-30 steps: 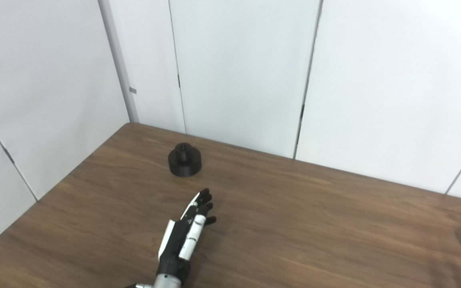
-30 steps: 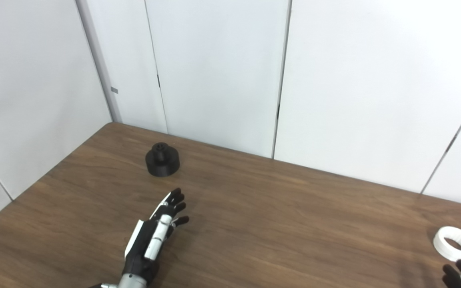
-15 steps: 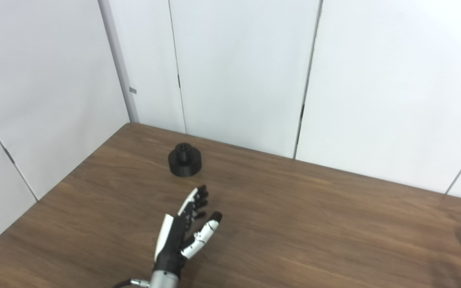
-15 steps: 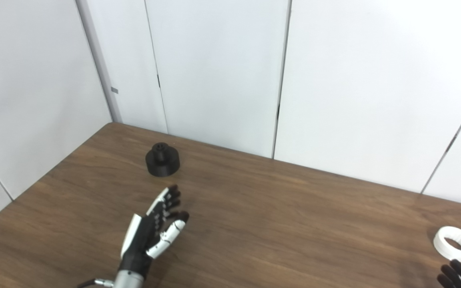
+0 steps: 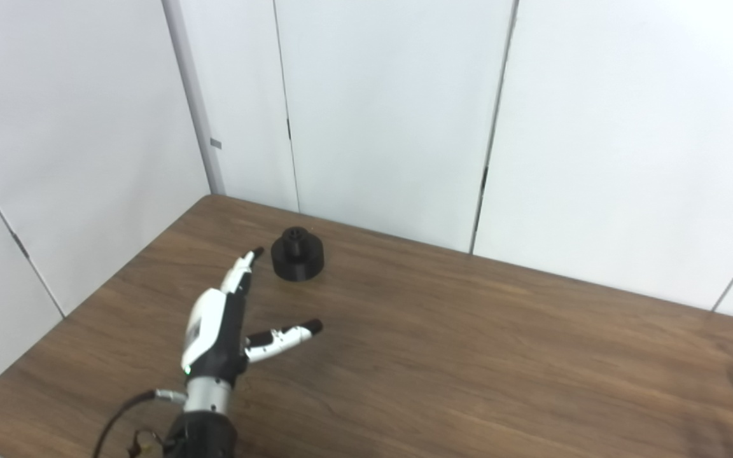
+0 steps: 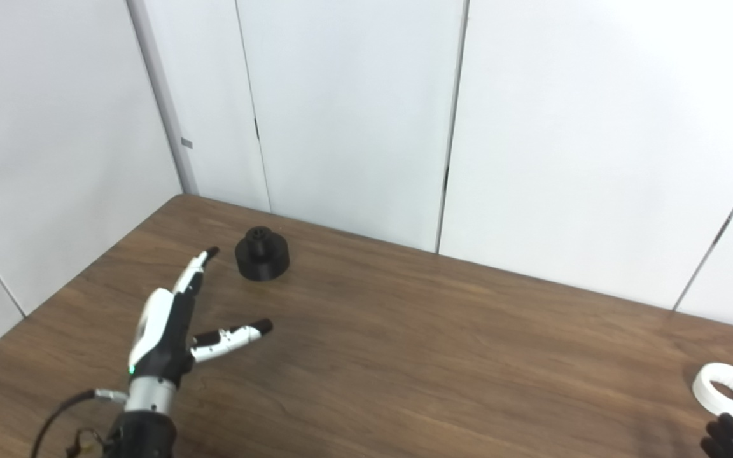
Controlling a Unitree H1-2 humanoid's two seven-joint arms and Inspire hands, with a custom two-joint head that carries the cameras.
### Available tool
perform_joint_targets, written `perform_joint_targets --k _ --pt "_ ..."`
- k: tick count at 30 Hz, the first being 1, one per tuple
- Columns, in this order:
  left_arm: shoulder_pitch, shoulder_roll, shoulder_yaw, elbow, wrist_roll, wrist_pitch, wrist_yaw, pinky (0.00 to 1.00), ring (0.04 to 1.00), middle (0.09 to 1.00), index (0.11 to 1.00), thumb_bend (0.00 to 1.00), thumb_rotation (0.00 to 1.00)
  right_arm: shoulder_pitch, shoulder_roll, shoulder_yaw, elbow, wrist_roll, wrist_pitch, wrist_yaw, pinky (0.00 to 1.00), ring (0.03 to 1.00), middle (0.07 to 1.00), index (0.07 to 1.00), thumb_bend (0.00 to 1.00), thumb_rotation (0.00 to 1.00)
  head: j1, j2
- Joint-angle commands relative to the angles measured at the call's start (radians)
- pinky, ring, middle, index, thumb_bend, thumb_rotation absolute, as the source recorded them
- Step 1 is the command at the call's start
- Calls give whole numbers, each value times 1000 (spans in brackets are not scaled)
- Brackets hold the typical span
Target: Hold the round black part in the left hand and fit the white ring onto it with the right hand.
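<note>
Left hand (image 5: 214,334): fingers (image 5: 242,270) are stretching toward the far side, thumb (image 5: 284,334) is splaying out to the right; wide open, holding nothing, hovering over the near-left part of the counter (image 5: 443,331).

Round black part (image 5: 297,254): sitting upright on the counter at the far left, knob up, just right of and beyond the left fingertips; whether they are touching it is not clear, though a gap seems to be showing.

Right hand (image 6: 726,439): only dark fingertips are showing at the near right corner; how far open they are cannot be told.

White ring (image 6: 726,390): lying flat on the counter at the near right edge, just beyond those fingertips, well apart from the black part.

Backdrop: white wall panels (image 5: 379,108) are enclosing the counter on the far and left sides.
</note>
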Motion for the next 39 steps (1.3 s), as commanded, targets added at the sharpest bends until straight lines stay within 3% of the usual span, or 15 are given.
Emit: perform_joint_targets --k 1,5,10,15,20,26,30,39 --pt "-53 47 3 18 53 35 -7 975 1000 1000 945 1000 366 49 -11 7 -35 5 -19 -5 809 935 910 894 487 1000 0 3" --pt "-112 101 1 102 92 88 -12 999 1000 997 922 1000 352 54 -11 12 -37 5 -30 -3 814 935 914 902 492 1000 -7 5" --pt "-192 161 -21 248 140 113 4 1000 1000 976 876 1000 377 60 -9 15 -47 0 -22 -7 927 953 920 915 527 1000 -9 7" --pt "-258 214 -47 368 99 86 -34 1000 999 962 870 1000 410 65 -3 16 -61 11 -13 -10 878 946 921 916 537 1000 -13 14" --pt "-317 255 -86 489 105 70 -22 1000 1000 963 856 1000 436 71 -3 21 -68 6 -10 -11 936 962 929 922 568 1000 -15 17" --pt "-385 289 -121 603 99 52 -7 1000 1000 973 851 1000 444 73 -1 29 -68 -7 -19 -18 999 978 936 942 608 1000 -19 17" --pt "-424 300 -132 675 85 19 8 1000 1000 969 847 1000 440 76 0 36 -71 -11 -19 -23 1000 977 930 940 637 1000 -25 17" --pt "-479 311 -166 744 71 40 1 1000 1000 967 857 1000 439 87 -2 48 -90 -14 -20 -22 956 968 938 959 660 1000 -34 22"
